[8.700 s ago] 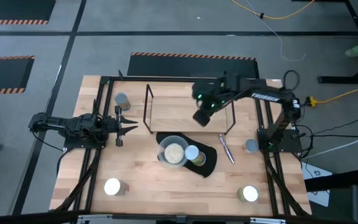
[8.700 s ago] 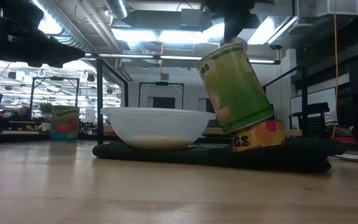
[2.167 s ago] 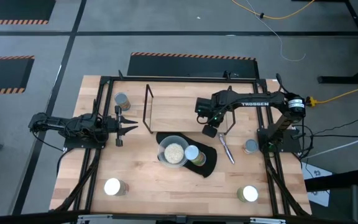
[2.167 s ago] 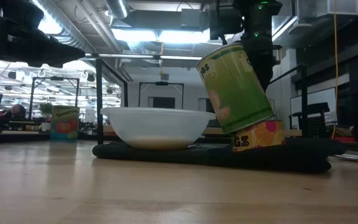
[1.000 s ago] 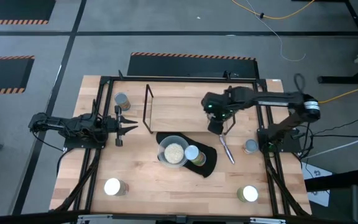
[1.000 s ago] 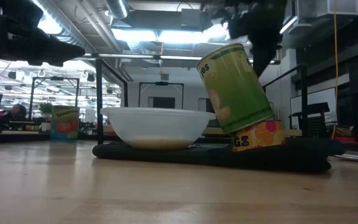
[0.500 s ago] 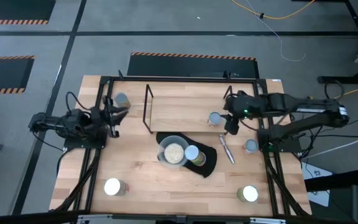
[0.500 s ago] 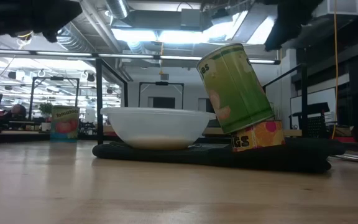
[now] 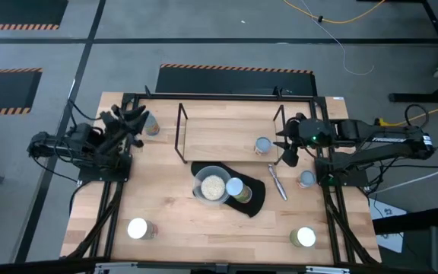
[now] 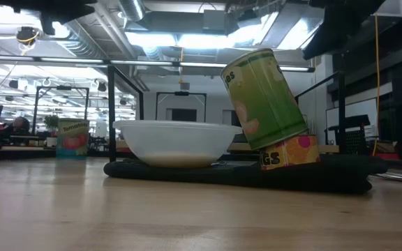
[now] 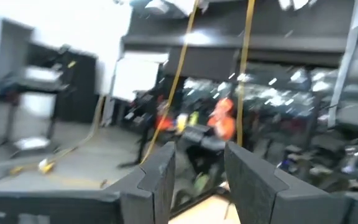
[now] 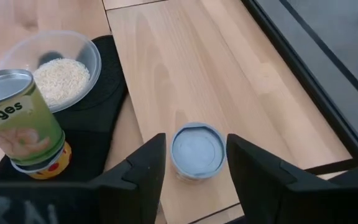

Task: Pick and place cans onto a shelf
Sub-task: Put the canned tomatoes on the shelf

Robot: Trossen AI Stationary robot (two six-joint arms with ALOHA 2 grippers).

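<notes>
A clear bowl (image 9: 211, 185) of pale grains is seen resting on a flat black mat (image 9: 257, 199) near the middle of the wooden table (image 9: 204, 228), while a slim silver pen-like object (image 9: 277, 183) is laid on the bare wood just beside the mat.

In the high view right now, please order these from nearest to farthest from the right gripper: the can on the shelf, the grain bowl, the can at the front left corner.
1. Can on the shelf: just left of the right gripper.
2. Grain bowl: at the table's middle, on the black mat.
3. Front-left can: at the opposite corner.
</notes>
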